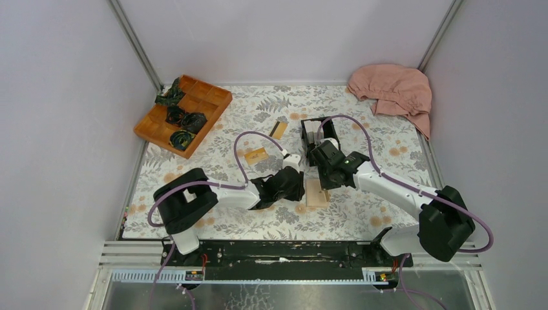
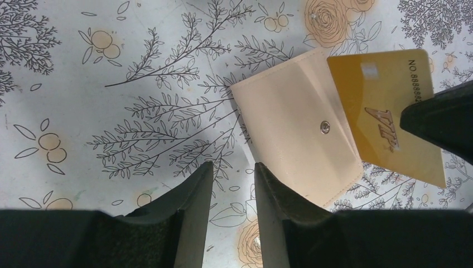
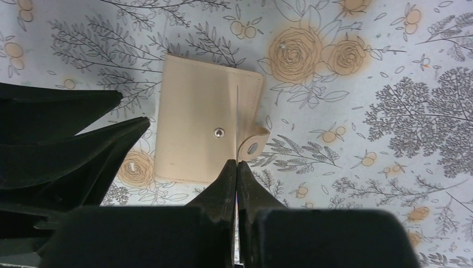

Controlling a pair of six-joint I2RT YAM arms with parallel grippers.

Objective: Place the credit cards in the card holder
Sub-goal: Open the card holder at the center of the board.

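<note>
Roughly midway between the left and right edges of the desk, a little toward the near edge, the tan wallet lies flat and folded, its snap tab unfastened and curling off one side. The right end effector is pinched on a gold card, holding it tilted over one edge of the wallet. From the right wrist this card shows only as a thin line, edge-on, and I cannot tell whether it touches the leather. The left end effector hovers just beside the wallet, its fingers slightly spread with nothing between them. Toward the far edge, well apart from the wallet, an orange card and a card with a dark band lie flat, the second near a black box. An orange tray holding dark bundles sits at the far left corner, and a pink cloth at the far right corner.
</note>
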